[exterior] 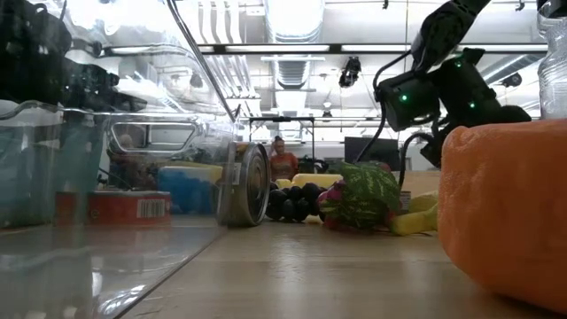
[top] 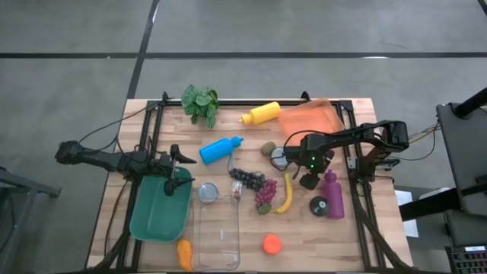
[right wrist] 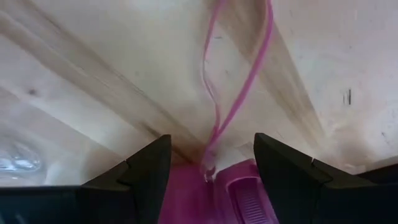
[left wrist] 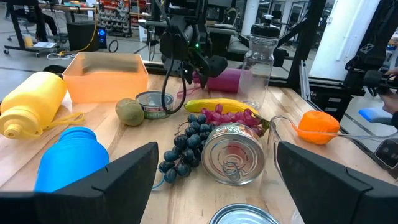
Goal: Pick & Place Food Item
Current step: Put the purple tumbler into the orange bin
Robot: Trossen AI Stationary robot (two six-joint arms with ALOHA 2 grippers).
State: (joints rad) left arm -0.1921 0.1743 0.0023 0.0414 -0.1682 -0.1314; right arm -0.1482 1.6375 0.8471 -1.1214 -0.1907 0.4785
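while the left gripper [top: 179, 169] is held wide open over the green bin [top: 156, 217], the pink bottle [right wrist: 214, 193] is seen between the spread fingers of the right gripper [right wrist: 211, 165].

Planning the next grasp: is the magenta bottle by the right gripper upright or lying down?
Lying down. From above, the magenta bottle shows its full length flat on the table, with the open right gripper beside its cap end.

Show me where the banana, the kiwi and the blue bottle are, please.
banana [top: 287, 194]: high view, middle of its yellow curve.
kiwi [left wrist: 129, 111]: left wrist view, centre of its brown skin.
blue bottle [top: 218, 150]: high view, middle of its body.
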